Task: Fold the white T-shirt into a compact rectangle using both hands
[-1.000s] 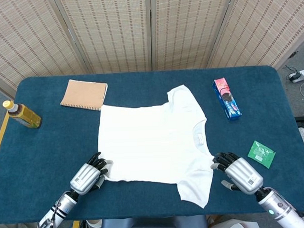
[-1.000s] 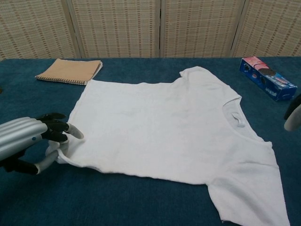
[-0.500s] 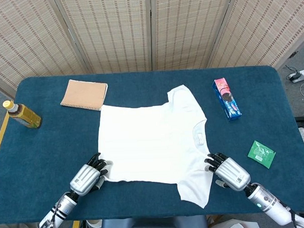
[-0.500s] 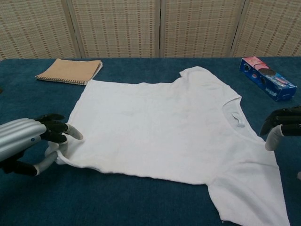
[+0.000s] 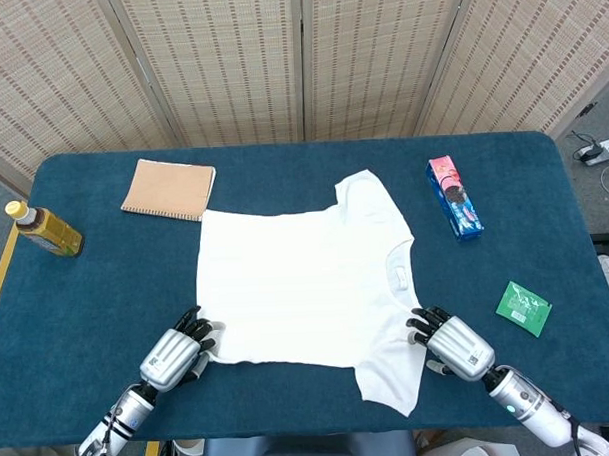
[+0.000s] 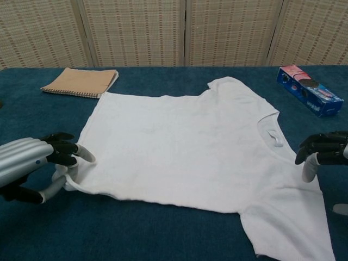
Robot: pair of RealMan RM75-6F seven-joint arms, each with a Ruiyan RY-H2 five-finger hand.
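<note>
White T-shirt (image 5: 306, 283) is lying flat, center frame. Left hand (image 5: 175, 353), lower left, is pinching its hem corner. Right hand (image 5: 451, 344), lower right, is lowering w/ fingers spread at the shoulder edge. Only head view is showing bottle (image 5: 44, 229) & green packet (image 5: 523, 307).

lab demo space | woven screens (image 5: 299, 58) | blue-covered table (image 5: 106, 285)

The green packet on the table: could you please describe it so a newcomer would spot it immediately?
Start at the blue table and find the white T-shirt spread in its middle. Look to the table's right side, below the blue and pink snack box. The green packet lies flat there, alone, the only green thing.
</note>
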